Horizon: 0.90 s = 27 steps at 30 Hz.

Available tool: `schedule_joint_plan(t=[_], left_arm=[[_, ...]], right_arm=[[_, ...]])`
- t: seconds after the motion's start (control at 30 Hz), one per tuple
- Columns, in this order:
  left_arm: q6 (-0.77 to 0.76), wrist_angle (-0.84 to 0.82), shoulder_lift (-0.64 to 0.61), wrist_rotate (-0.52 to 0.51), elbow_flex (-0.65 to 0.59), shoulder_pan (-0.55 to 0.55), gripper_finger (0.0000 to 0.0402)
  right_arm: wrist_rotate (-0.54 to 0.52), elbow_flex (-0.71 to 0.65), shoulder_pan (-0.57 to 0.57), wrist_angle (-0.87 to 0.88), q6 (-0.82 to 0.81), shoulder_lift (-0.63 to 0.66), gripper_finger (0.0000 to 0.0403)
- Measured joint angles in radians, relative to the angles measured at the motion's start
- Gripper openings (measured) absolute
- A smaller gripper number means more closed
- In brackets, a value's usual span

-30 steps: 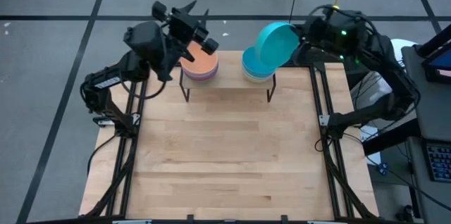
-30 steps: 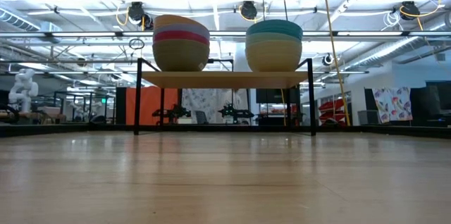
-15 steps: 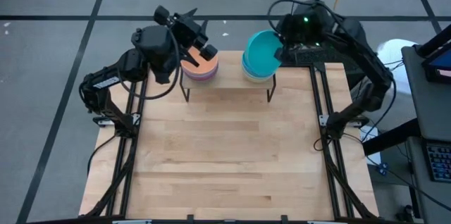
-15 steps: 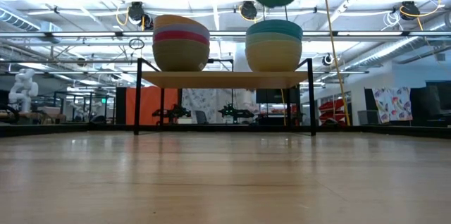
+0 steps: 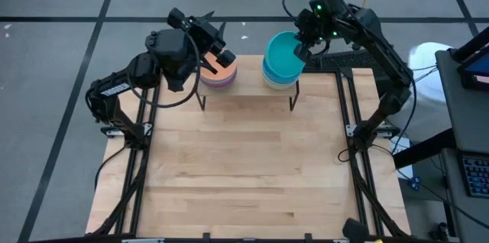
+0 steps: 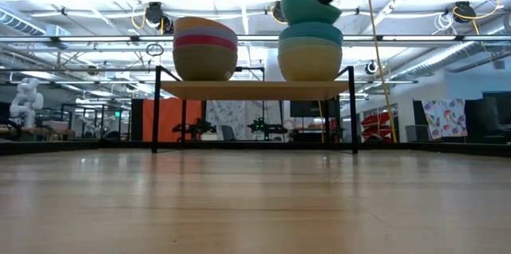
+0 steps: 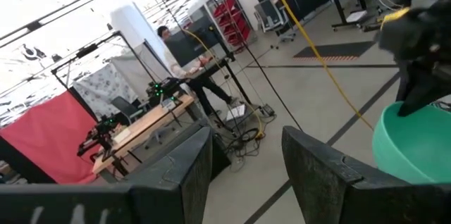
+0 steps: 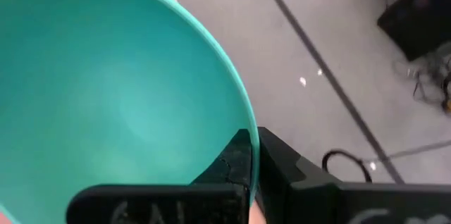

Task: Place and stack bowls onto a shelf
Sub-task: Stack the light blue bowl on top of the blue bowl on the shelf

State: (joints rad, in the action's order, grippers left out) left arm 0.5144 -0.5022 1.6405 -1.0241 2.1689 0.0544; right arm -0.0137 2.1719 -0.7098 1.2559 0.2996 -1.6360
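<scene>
On the shelf [image 6: 255, 89] at the table's far edge stand two stacks of bowls: the left stack [image 5: 216, 72] with an orange bowl on top, and the right stack [image 6: 310, 50] with a cyan bowl on top. My right gripper [image 5: 302, 44] is shut on a teal-green bowl [image 6: 310, 6] directly over the right stack. In the low view the bowl's bottom is level with that stack's top rim; I cannot tell whether it touches. My left gripper [image 5: 219, 46] hovers open over the left stack, pointing level, with nothing between its fingers [image 7: 317, 171]. My right gripper pinches the teal-green bowl's rim [image 8: 248, 134] on the far right side, one finger inside the bowl and one outside its wall. The fingers come slanting down from the table's far right. The bowl is mouth up and tilted, its held side lower.
The wooden tabletop [image 5: 244, 166] in front of the shelf is bare. Black frame rails [image 5: 353, 151] run along both table sides. Beyond the far edge are floor cables and a yellow cord [image 6: 375, 54].
My right gripper has swung toward the table's left and come down, tipping more downward. The teal-green bowl it carries has turned from standing on edge to mouth up. In the low view it has sunk from the picture's top to just over the right stack.
</scene>
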Motion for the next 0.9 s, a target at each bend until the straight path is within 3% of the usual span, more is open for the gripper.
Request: schedule_joint_plan(t=[0.27, 0.43, 0.9], left_arm=[[0.000, 0.000, 0.000, 0.000, 0.000, 0.000, 0.0177], [0.003, 0.000, 0.000, 0.000, 0.000, 0.000, 0.0177], [0.005, 0.000, 0.000, 0.000, 0.000, 0.000, 0.0177]], right_arm=[[0.020, 0.000, -0.052, 0.063, 0.015, -0.069, 0.0000], [0.097, 0.000, -0.066, 0.087, 0.051, -0.106, 0.0000], [0.101, 0.000, -0.085, 0.087, 0.087, -0.163, 0.0000]])
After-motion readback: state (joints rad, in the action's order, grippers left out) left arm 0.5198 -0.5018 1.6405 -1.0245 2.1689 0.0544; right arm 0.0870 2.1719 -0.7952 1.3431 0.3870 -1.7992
